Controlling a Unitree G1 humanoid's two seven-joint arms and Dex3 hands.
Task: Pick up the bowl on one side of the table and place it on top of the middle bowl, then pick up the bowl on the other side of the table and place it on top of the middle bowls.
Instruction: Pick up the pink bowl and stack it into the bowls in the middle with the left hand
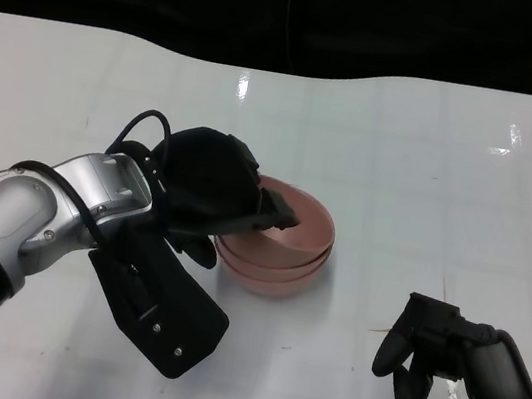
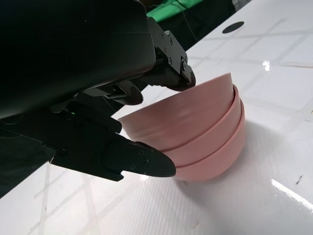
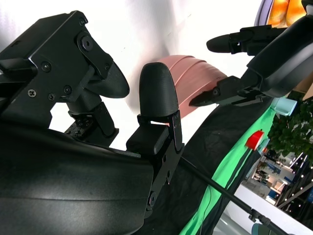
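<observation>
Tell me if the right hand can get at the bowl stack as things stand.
Probably yes. The right hand sits empty beside the bowl stack with bare table between them; the left hand only covers the stack's far side.

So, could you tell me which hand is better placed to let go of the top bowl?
The left hand: its fingers are at the rim of the top bowl on the pink stack. The right hand rests apart, holding nothing.

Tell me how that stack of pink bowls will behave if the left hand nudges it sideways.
The stack of pink bowls looks rigid and probably light, so it would likely slide on the glossy white table rather than tip. The bowls sit nested, so they should move together. The left hand is at the rim.
</observation>
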